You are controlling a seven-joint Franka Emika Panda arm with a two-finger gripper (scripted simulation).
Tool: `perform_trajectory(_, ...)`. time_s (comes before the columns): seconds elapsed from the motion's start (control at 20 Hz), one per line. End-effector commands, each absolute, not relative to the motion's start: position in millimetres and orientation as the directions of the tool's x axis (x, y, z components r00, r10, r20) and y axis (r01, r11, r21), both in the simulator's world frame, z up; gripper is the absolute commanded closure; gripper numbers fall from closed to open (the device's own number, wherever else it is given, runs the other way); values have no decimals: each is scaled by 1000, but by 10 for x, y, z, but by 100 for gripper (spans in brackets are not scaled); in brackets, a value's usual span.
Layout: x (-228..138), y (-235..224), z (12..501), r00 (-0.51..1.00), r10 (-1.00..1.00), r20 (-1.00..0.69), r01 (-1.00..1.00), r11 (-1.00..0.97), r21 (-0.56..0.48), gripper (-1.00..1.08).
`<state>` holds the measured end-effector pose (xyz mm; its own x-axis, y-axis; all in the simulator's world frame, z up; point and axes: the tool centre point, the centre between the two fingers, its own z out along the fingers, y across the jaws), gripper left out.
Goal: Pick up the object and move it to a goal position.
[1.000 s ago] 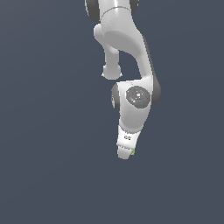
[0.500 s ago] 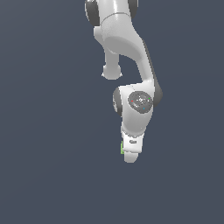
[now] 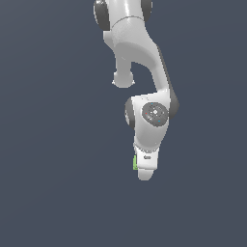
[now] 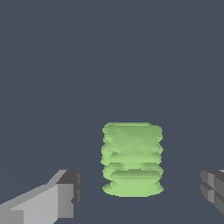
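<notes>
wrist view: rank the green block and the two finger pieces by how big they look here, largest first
1. The green block, seen whole between the open jaws.
2. The light grey finger, cut off by the frame edge.
3. The dark finger, only a sliver in frame.

Cropping and nearness make true sizes unsure.

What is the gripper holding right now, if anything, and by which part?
Nothing. In the wrist view the green object sits between the fingers of the gripper with clear gaps on both sides, so the jaws stand open around it.
</notes>
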<state>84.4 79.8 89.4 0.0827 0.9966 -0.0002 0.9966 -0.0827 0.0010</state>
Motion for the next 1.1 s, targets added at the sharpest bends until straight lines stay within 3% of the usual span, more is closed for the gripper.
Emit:
perform_trajectory(0.0,839,797,820,82,997,0,997,-82,0,-92)
perform_trajectory(0.65,843,804,421,78,997,0,997,-78,0,-92)
perform_trajectory(0.7,843,804,421,78,997,0,997,-78,0,108)
perform_trajectory(1.05,843,804,421,78,997,0,997,-78,0,108)
